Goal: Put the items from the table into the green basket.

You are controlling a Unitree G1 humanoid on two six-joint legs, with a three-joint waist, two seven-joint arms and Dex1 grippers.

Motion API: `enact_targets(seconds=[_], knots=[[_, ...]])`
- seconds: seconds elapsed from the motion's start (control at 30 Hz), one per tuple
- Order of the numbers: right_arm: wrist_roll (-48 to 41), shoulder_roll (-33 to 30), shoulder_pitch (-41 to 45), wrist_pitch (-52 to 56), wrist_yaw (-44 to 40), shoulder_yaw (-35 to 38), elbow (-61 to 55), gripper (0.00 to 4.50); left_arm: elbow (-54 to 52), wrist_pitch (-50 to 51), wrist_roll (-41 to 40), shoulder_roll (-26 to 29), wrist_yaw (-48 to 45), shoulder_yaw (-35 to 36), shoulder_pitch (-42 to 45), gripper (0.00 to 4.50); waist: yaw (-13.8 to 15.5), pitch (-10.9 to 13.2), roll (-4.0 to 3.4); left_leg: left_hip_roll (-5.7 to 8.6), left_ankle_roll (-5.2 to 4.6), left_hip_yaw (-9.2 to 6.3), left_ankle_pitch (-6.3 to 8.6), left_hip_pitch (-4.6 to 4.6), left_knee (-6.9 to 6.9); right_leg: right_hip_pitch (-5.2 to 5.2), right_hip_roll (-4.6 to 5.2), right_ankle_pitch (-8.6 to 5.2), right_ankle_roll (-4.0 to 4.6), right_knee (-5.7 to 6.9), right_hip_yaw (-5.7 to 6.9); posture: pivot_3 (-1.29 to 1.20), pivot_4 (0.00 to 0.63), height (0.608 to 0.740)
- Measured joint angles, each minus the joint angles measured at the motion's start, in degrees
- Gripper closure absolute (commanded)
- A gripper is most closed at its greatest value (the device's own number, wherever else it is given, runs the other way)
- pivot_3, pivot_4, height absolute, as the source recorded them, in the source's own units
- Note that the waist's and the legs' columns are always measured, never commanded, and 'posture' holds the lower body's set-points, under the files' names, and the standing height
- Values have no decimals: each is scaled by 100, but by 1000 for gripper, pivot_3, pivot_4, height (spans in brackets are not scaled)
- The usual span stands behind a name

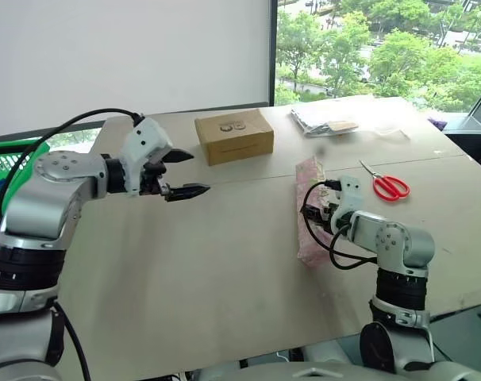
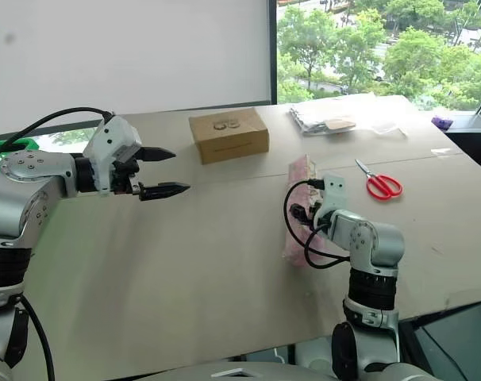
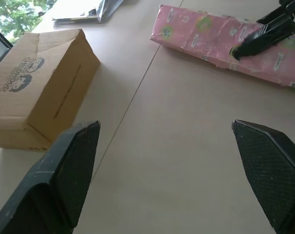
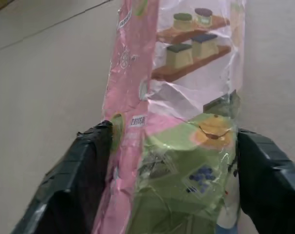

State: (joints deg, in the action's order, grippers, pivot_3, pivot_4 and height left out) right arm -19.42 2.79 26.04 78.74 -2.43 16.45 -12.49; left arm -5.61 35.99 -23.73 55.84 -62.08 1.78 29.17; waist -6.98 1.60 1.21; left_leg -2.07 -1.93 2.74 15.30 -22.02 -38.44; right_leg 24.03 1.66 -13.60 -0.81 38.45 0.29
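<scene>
- Right pincer (image 4: 172, 161): fingers on both sides of pink package (image 4: 181, 87), touching it; firm grasp unconfirmed.
- Left pincer (image 1: 185, 173): released, above desk (image 1: 193, 270).

Both arms (image 1: 54, 190) are silver-grey metal with rounded joint housings and black ribbed bands. A ring of small screws marks the left arm's shoulder disc (image 1: 59, 167). Each wrist carries a white block (image 1: 141, 151); black cables loop beside them. The fingers (image 3: 69, 170) are black and tapered, with finely cross-hatched inner pads.
</scene>
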Motion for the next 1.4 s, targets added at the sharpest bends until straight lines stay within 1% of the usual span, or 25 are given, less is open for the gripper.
enact_targets(seconds=[0.03,0.07,0.17,0.2,0.23,0.3,0.37,0.5,0.6,0.67,0.73,0.87,1.0,1.1,1.17,1.33,1.37,1.4], knots=[[-41,0,0,13,-35,44,2,2348,-6,17,-2,0,-1,0,0,0,-3,0,0,0,0,0,0,-1,2,0,0,0,0,-3,0,-117,0,724],[-118,-4,0,50,-95,112,2,2832,-27,43,-5,0,-10,0,0,0,-9,1,-1,0,0,0,0,-1,5,1,0,0,0,-5,0,-117,0,724],[-209,-32,12,101,-162,157,1,4050,-59,105,-10,0,-22,0,1,0,-17,2,-3,-2,0,-2,0,3,10,1,-7,-1,0,-4,0,-123,0,724],[-220,-41,20,103,-171,155,1,4292,-59,117,-14,0,-23,0,1,0,-19,2,-3,-3,0,-2,0,5,10,1,-8,-3,-3,-3,0,-123,0,724],[-234,-49,28,100,-178,152,1,4378,-63,142,-37,0,-30,0,1,0,-23,3,-4,-3,0,-3,0,6,10,1,-10,-11,-16,-3,0,-129,0,724],[-241,-86,23,67,-207,115,1,4378,-63,203,-130,-14,-43,20,2,0,-25,5,-8,-4,0,-3,0,5,10,1,-10,-13,-19,-2,0,-133,0,724],[-241,-238,-29,-218,-380,-125,1,4378,-62,291,-327,-118,-65,124,23,0,-30,9,-11,-3,0,-1,0,4,9,1,-9,-13,-20,-3,-2,-136,0,724],[-532,-334,-27,-1428,-1167,-433,-433,4378,-199,615,-887,-402,-139,314,23,0,-71,24,-28,-3,0,-1,0,1,9,4,-12,-14,-22,-4,-5,-132,0,724],[-884,-437,4,-1949,-1841,-704,-782,4378,-380,980,-1432,-746,-66,501,-5,0,-105,24,-28,-6,0,-3,0,1,10,3,-14,-13,-22,-5,-4,-132,0,724],[-1243,-552,32,-2154,-2399,-1069,-1026,4378,-510,1343,-1947,-1213,176,675,-12,0,-126,23,-27,-6,0,-4,0,2,8,2,-13,-13,-22,-5,-4,-133,0,724],[-1431,-605,71,-2279,-2748,-1410,-1108,4378,-532,1566,-2287,-1586,447,737,-2,0,-143,22,-25,-6,0,-4,0,8,8,-4,-13,-13,-22,-3,-5,-133,0,724],[-1492,-882,113,-2631,-3033,-1533,-1136,4378,-455,1891,-2875,-2179,954,1085,6,0,-138,21,-21,0,0,-7,0,17,2,-22,-3,-13,-23,-2,0,-133,0,724],[-1498,-1051,117,-2853,-3187,-1644,-1136,4378,-201,2000,-3289,-2556,1256,1377,27,0,-162,21,-22,-1,0,-7,0,19,2,-21,-8,-12,-20,-1,-2,-142,0,724],[-1846,-1094,-1,-2768,-3504,-2096,-1216,4378,-114,2041,-3765,-2875,1517,1597,226,0,-173,22,-22,-5,0,-12,0,17,4,-20,-16,-4,-5,-2,-1,-144,0,724],[-1966,-1098,-29,-2774,-3534,-2144,-1295,4378,-115,2049,-3920,-2897,1596,1672,259,0,-170,22,-22,-3,0,-12,0,17,5,-21,-15,-1,0,-2,-2,-139,0,724],[-2239,-1284,-33,-2753,-3537,-2103,-1345,4378,-114,2024,-3961,-3023,1645,1659,255,0,-149,20,-18,2,0,-10,0,19,2,-29,-8,-2,-5,-10,1,-122,0,724],[-2277,-1328,-32,-2752,-3537,-2102,-1344,3367,-114,2015,-3969,-3065,1677,1648,255,0,-147,20,-18,2,0,-12,0,19,2,-30,-8,-5,-9,-10,2,-119,0,724],[-2305,-1355,-32,-2749,-3538,-2102,-1340,2990,-114,1996,-3981,-3088,1704,1630,255,0,-145,20,-18,2,0,-12,0,20,2,-30,-9,-6,-11,-10,2,-114,0,724]])
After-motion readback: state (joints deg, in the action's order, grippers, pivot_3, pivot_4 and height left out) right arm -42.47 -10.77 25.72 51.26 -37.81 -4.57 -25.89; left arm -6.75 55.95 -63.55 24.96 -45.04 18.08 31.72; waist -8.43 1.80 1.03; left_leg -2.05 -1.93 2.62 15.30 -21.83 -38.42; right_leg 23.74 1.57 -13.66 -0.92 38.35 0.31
